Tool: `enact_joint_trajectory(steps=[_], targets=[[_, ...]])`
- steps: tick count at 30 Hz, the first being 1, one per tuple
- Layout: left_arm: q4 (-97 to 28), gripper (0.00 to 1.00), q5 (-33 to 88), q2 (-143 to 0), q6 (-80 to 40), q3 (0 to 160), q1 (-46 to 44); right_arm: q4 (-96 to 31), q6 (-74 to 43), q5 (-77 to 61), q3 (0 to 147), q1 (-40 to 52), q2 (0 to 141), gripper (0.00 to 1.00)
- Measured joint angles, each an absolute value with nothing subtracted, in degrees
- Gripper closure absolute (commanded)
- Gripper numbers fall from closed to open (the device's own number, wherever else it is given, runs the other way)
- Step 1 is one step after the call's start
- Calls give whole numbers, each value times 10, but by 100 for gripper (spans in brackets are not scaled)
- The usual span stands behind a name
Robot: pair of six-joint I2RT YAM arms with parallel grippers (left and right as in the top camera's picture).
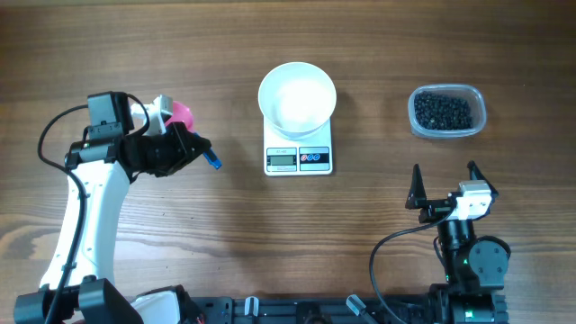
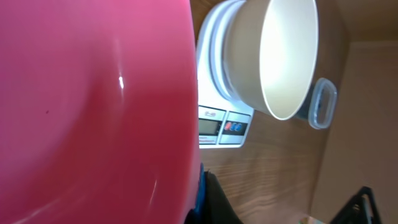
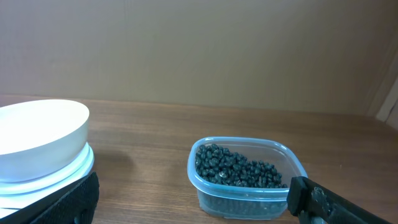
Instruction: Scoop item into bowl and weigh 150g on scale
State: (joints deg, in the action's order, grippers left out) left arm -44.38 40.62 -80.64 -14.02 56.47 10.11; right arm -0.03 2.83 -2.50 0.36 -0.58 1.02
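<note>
The white bowl [image 1: 297, 94] [image 2: 286, 56] [image 3: 37, 130] stands empty on the white scale [image 1: 299, 158] [image 2: 217, 124] [image 3: 50, 180] at the table's centre back. The item [image 1: 442, 111] [image 3: 239, 168], a heap of small black beads, lies in a clear plastic tub at the back right. My left gripper [image 1: 193, 150] hovers left of the scale, shut on a pink scoop [image 1: 183, 114] [image 2: 93, 112] with a blue end [image 1: 213, 162]; the scoop fills most of the left wrist view. My right gripper [image 1: 445, 175] [image 3: 196, 208] stands open and empty in front of the tub, well short of it.
The clear tub [image 1: 477, 112] [image 2: 323, 102] [image 3: 249, 193] sits to the right of the scale, with bare wood between them. The left arm's white link [image 1: 90, 216] crosses the table's left side. A wall rises behind the table in the right wrist view.
</note>
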Motion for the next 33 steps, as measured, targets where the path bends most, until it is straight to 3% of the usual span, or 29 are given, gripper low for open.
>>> enact_joint_trajectory(steps=[33], targets=[[-510, 96, 518, -784, -138, 565, 101, 0, 28, -25, 4, -6, 10, 0]])
